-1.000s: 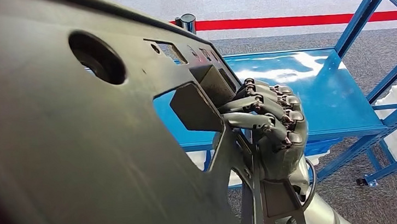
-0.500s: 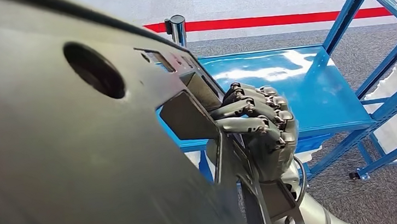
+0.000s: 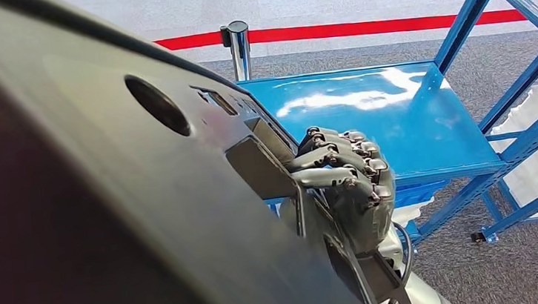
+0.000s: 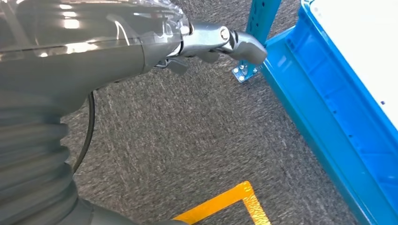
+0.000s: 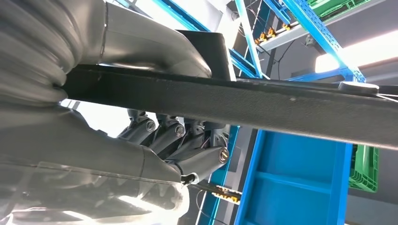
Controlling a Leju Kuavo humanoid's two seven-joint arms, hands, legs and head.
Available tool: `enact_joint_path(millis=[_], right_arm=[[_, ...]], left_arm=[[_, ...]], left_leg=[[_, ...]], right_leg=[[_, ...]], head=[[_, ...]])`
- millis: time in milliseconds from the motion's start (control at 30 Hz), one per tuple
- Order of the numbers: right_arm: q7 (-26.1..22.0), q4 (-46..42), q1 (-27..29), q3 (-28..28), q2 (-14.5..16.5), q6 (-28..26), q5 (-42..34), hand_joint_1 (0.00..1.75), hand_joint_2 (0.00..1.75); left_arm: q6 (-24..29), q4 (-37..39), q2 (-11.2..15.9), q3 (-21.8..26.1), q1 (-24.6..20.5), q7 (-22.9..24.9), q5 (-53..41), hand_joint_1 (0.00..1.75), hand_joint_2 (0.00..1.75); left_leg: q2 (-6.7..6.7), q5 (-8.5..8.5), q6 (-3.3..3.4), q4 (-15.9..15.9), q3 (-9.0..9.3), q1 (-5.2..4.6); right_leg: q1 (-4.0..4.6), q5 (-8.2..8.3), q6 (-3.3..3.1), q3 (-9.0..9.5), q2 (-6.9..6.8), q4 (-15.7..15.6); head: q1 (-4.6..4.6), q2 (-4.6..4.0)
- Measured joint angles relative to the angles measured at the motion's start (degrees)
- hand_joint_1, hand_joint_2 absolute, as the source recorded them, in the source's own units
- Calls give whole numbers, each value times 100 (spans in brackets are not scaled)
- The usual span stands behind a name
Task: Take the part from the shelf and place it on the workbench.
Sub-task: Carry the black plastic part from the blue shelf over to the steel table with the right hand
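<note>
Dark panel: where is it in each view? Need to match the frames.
Head view: the panel covers the left half, its edge held by the right hand.
Left wrist view: not in it.
Right wrist view: its dark edge runs across the middle, with the hand's fingers around it.
Shared landmark: the blue rack.

**A workshop or factory test floor**

Blue steel shelving [image 3: 518,61] with slanted braces stands on grey carpet [image 3: 487,280], with a blue metal shelf deck [image 3: 397,121] at its middle. A chrome barrier post [image 3: 239,47] carries a red belt [image 3: 403,24] across the aisle behind. Yellow marking tape [image 4: 220,204] lines the floor beside a blue plastic crate [image 4: 338,117]. A green crate [image 5: 363,168] sits on the rack.
</note>
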Motion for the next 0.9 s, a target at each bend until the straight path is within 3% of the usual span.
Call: enact_joint_path(millis=[200, 267, 333, 433, 467, 500, 533, 600, 667, 800, 833, 900], right_arm=[[8, -2, 89, -20, -25, 121, -19, 162, 175], [13, -10, 89, -24, -27, 155, -8, 162, 175], [31, -28, 85, -33, -36, 185, 8, 162, 175], [99, -45, 87, -54, -65, 229, 36, 162, 175], [123, -47, 89, -57, -76, 246, 43, 162, 175], [136, -48, 91, -58, -86, 261, 49, 162, 175], [145, -48, 90, -60, -93, 270, 54, 162, 175], [151, -50, 84, -63, -101, 278, 61, 162, 175], [152, -58, 78, -67, -102, 276, 62, 162, 175], [155, -86, 76, -78, -105, 275, 67, 162, 175], [156, -91, 75, -78, -104, 275, 69, 162, 175], [157, -98, 73, -78, -101, 275, 73, 162, 175]], left_arm=[[-5, 3, -7, 2, 85, 20, 33, 0, 175], [-6, 4, -36, 2, 97, 22, 33, 0, 175], [-7, 4, -71, 3, 98, 27, 33, 0, 175], [-11, 6, -90, 4, 107, 45, 45, 0, 175], [-13, 7, -95, 4, 110, 50, 51, 0, 175], [-14, 8, -98, 4, 111, 55, 56, 0, 175], [-13, 9, -102, 4, 110, 58, 59, 0, 175], [-12, 11, -114, 4, 108, 64, 65, 0, 175], [-9, 11, -122, 4, 107, 73, 66, 0, 175], [-7, 21, -127, 4, 111, 87, 66, 0, 175], [-7, 25, -128, 3, 113, 87, 66, 0, 175], [-7, 30, -133, 2, 116, 87, 66, 0, 175]], left_leg=[[0, -3, 31, 18, -3, -39], [8, 33, 75, -14, 5, -22], [23, 71, 121, -55, 15, 22], [40, 89, 135, -61, 5, 50], [46, 94, 131, -60, 0, 54], [51, 99, 124, -59, -3, 61], [53, 105, 114, -57, -4, 69], [53, 116, 89, -53, -4, 83], [48, 138, 43, -52, -21, 80], [35, 203, -104, -65, -51, 81], [33, 138, -132, -13, -71, 82], [31, -219, -170, 420, -206, 94]], right_leg=[[-38, 17, 28, 5, -1, -17], [-39, 2, 55, -10, -2, 15], [-26, -216, 84, -106, -6, 291], [-46, -796, 113, -444, -11, 1275], [-57, -868, 118, -499, -12, 1486], [-66, -824, 123, -457, -13, 1490], [-74, -684, 127, -310, -15, 1276], [-87, -361, 128, 107, -18, 561], [-72, -266, 102, 400, -12, 59], [-59, -243, -10, 434, -7, -113], [-80, -214, -51, 416, -15, -129], [-120, -156, -127, 375, -38, -155]], head=[[1, 0], [0, 0], [18, 0], [55, 0], [62, 0], [64, 0], [66, 0], [70, 0], [74, 0], [80, 0], [78, 0], [71, 0]])
